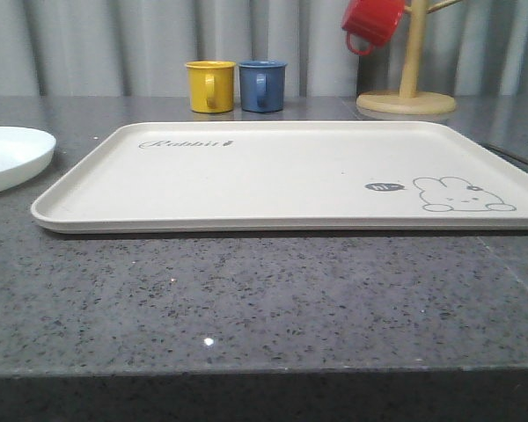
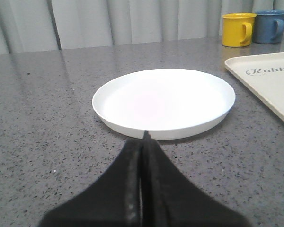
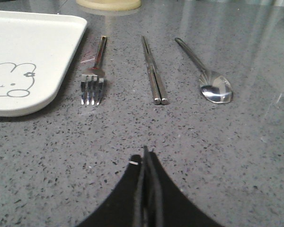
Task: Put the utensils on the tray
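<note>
**Tray bare, nothing moved yet**

Front view: tray (image 1: 282,171) lies across the middle of the frame on the grey speckled bench (image 1: 246,299), its surface bare apart from the printed rabbit and lettering. The white plate (image 1: 9,154) sits at the left edge of the frame, off the tray, a strip of bench between them. Yellow mug (image 1: 210,85) and blue mug (image 1: 262,84) stand behind the tray; red mug (image 1: 372,22) hangs on the wooden stand (image 1: 408,88), upper right.

Right wrist view: fork (image 3: 94,75), chopsticks (image 3: 154,75) and spoon (image 3: 206,71) lie side by side on the bench, apart from one another, the fork nearest the tray corner but not touching it. Right gripper (image 3: 145,153) at lower centre, fingers pressed together, holding nothing.

Left wrist view: left gripper (image 2: 146,137) at lower centre, fingers closed and empty, tips just short of the plate's near rim.

Judgement: task at its start. All four items remain to be placed.
</note>
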{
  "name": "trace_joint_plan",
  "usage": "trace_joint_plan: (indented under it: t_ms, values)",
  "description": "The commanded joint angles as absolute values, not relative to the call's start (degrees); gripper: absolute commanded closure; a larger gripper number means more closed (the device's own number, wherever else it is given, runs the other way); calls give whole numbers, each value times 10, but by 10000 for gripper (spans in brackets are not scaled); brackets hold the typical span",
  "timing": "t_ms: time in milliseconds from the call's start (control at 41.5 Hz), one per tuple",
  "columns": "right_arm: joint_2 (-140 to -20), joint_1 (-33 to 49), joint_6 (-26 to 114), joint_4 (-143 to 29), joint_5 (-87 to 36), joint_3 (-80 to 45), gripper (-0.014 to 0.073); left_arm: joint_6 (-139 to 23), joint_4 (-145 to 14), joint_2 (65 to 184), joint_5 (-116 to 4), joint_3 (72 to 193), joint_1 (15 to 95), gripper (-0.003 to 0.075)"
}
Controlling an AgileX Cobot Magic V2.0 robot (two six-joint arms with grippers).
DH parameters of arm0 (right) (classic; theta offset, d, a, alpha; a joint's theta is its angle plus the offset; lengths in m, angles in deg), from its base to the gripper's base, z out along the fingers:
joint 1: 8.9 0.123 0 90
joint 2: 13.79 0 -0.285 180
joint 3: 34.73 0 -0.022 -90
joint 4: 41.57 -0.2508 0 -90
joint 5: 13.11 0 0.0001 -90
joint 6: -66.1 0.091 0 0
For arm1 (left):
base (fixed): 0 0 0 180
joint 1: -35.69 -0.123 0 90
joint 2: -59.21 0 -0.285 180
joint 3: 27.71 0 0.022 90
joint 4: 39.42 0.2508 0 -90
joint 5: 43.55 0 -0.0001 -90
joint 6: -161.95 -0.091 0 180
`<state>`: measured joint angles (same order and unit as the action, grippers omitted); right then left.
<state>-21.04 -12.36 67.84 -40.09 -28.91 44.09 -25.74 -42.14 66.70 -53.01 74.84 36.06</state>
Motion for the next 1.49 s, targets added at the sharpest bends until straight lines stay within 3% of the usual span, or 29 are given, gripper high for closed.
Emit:
trace_joint_plan:
  t_ms: [0, 1469]
  values:
    - [-201, -125, 676, -397, -244, 438, 655, -251, -426, 655, -478, 747, 359, 739]
    - [-201, -125, 676, -386, -268, 438, 655, -251, -426, 655, -478, 747, 359, 739]
